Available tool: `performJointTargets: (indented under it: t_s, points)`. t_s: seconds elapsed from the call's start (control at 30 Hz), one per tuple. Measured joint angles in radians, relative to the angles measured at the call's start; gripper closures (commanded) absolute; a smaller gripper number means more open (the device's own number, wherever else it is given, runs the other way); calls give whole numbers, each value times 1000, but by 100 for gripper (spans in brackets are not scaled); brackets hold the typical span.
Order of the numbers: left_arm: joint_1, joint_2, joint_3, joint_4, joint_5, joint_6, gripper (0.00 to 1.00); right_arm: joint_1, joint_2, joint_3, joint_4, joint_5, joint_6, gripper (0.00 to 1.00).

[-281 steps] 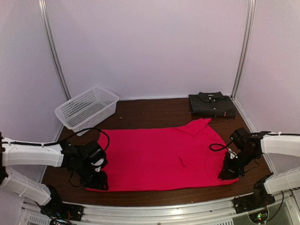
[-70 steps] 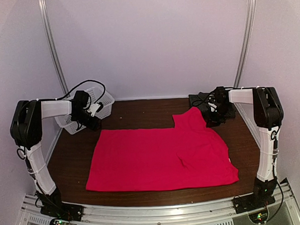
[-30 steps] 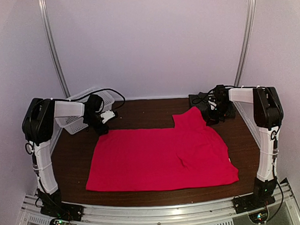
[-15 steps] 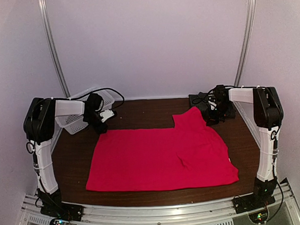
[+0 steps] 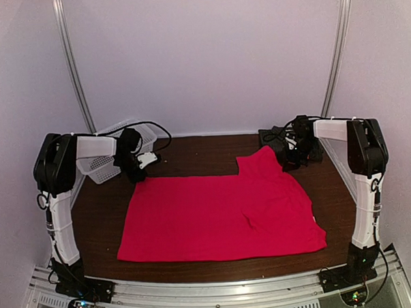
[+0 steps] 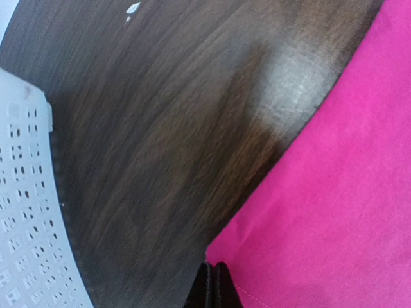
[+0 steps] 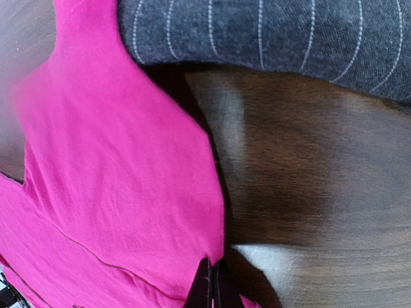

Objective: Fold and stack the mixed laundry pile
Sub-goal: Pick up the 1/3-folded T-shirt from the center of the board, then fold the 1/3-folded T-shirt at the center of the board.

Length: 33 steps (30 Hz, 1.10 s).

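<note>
Red-pink T-shirt (image 5: 215,215): spread flat across the middle of the dark wood table (image 5: 192,153), one sleeve turned up toward the far right corner, a small crease right of centre.

Pinstriped shirt (image 5: 269,135): folded, at the far right corner of the table; charcoal with pale stripes, lying just beside the raised sleeve of the T-shirt in the right wrist view.

Left gripper (image 6: 214,285): reaching low at the far left corner of the T-shirt; fingers pressed together, pinching the cloth right at that corner.

Right gripper (image 7: 210,285): down at the edge of the raised sleeve; fingers likewise closed tight on the red-pink cloth.

White lattice basket (image 5: 97,169): at the far left, tilted, behind the left arm, apart from the T-shirt.
</note>
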<state>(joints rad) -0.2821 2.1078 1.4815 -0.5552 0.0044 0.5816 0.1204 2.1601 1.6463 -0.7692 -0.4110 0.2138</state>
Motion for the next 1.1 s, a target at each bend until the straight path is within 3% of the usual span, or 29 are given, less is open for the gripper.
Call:
performJointTargets:
  t_s: [0.6,1.1]
  points:
    - [0,-35,23,-43,20,-71,100,0,-66,3,1,-16,2,100]
    - [-1,-301,-220,47,19,-82,100,0,-250,-173,48,-34,3,100]
